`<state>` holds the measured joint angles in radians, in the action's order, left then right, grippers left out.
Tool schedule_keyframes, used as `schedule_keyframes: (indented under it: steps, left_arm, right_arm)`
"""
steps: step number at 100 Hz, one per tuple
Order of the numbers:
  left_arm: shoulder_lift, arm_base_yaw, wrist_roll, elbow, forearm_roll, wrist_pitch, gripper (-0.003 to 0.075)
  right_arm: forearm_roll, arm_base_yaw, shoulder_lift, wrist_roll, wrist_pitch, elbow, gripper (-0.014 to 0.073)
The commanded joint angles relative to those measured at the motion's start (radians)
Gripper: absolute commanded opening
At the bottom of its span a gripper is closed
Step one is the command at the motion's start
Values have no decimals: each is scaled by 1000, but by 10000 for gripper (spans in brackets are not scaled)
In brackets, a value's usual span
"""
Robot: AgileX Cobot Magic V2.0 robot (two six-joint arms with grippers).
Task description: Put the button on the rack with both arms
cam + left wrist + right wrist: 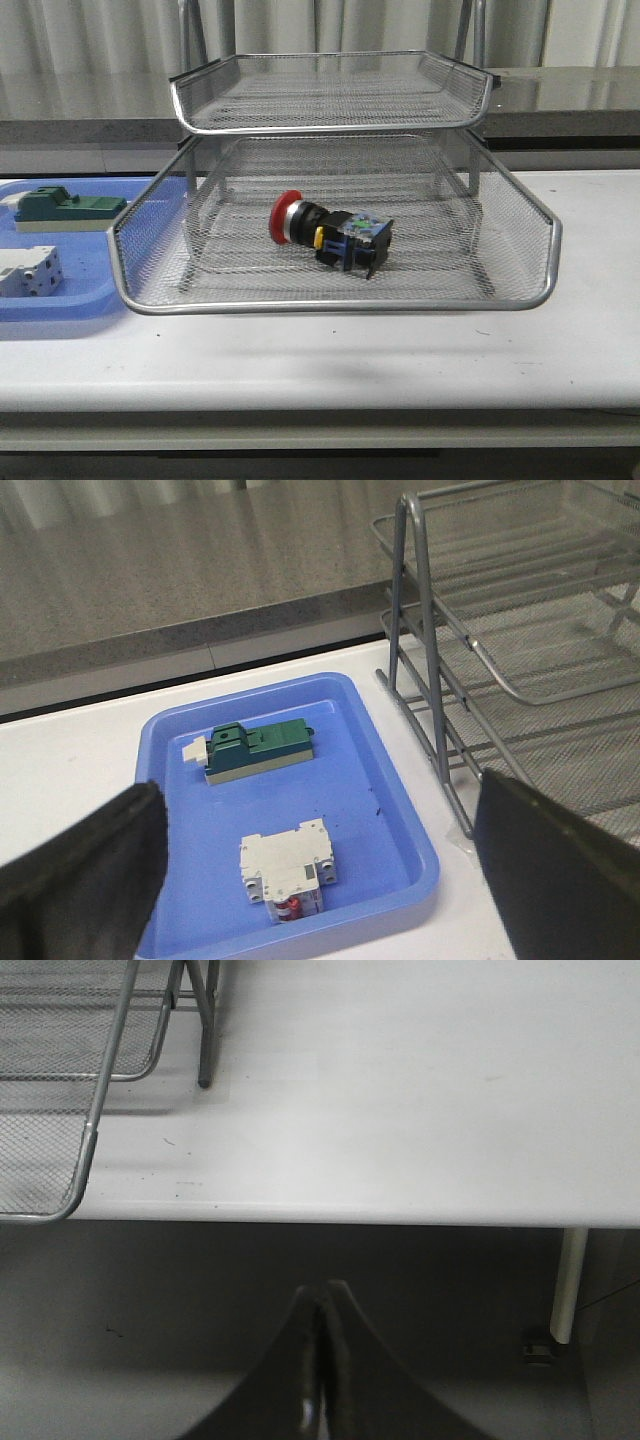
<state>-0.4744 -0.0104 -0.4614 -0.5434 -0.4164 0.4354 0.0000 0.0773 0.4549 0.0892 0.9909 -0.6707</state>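
Note:
The button [330,232], red cap to the left and black body with yellow and blue details, lies on its side in the lower tier of the silver wire-mesh rack [340,305]. Neither arm shows in the front view. In the left wrist view my left gripper [320,880] is open, its black fingers [85,880] wide apart above the blue tray, with the rack [430,690] to one side. In the right wrist view my right gripper [322,1300] is shut with nothing in it, held off the table's front edge near a corner of the rack [95,1150].
A flat blue plastic tray [60,300] [400,810] sits left of the rack. It holds a green block [65,208] [258,750] and a white terminal block [28,272] [288,868]. The white table [400,350] runs past the rack's right side. A table leg [570,1285] shows below.

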Motion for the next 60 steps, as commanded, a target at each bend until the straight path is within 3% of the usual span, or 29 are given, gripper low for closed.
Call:
schedule_keyframes:
  steps: [1, 23, 36, 48, 60]
  left_arm:
    - [78, 3, 12, 54, -65, -153, 606]
    - [232, 3, 12, 204, -100, -298, 606]
    - [256, 3, 12, 226, -104, -317, 587]
    - [256, 3, 12, 226, -106, -328, 472]
    - [256, 3, 12, 226, -106, -330, 268]
  right_arm:
    - [-7, -2, 4, -3, -57, -31, -68]
    - [-7, -2, 4, -3, -57, -31, -68]
    - [-7, -2, 4, -3, -57, -31, -68]
    - [-7, -2, 4, -3, -57, -31, -68]
    - [-7, -2, 4, -3, -57, -31, -68]
